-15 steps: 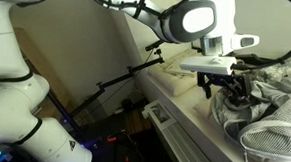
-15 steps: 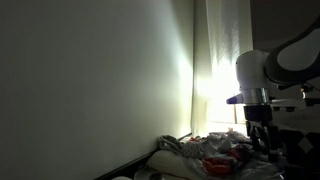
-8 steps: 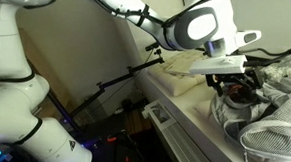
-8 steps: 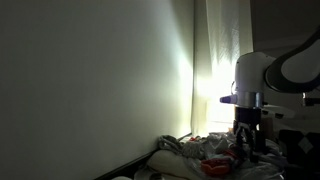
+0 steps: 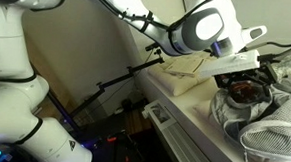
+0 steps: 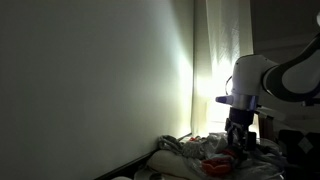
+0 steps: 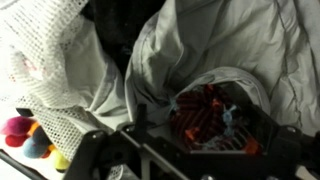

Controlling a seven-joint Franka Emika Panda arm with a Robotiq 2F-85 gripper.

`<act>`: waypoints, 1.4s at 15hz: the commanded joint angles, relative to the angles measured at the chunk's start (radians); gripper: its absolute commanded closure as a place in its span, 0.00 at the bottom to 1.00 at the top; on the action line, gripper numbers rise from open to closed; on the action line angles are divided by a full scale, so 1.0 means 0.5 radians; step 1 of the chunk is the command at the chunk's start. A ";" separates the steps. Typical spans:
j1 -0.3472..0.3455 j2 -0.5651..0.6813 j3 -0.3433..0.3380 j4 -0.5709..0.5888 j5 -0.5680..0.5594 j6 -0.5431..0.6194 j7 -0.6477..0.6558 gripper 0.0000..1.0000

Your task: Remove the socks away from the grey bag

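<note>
The grey bag point(image 7: 235, 40) is a crumpled fabric sack with its mouth open. Dark red and orange striped socks point(image 7: 205, 115) lie in that mouth. My gripper point(image 7: 195, 152) comes in from the bottom of the wrist view, open, with one dark finger on each side of the socks and just above them. In both exterior views the gripper point(image 5: 239, 91) point(image 6: 238, 140) hangs low over the bag point(image 5: 227, 112), with reddish cloth point(image 5: 249, 93) between the fingers. I cannot tell whether the fingers touch the socks.
A white mesh bag point(image 7: 45, 55) lies beside the grey bag, with colourful balls point(image 7: 25, 135) under it. The mesh bag point(image 5: 278, 133) sits on a white ledge point(image 5: 184, 108) by a wall. A black tripod point(image 5: 115, 84) stands below.
The arm has swung sideways along the ledge, so the open gripper now sits at the bag's mouth over the socks.
</note>
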 commanded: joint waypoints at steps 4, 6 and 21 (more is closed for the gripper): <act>-0.023 0.085 0.048 0.105 0.030 -0.057 -0.029 0.00; -0.035 0.111 0.070 0.121 0.068 -0.086 -0.043 0.01; 0.454 -0.039 -0.077 -0.049 -0.333 -0.226 0.560 0.97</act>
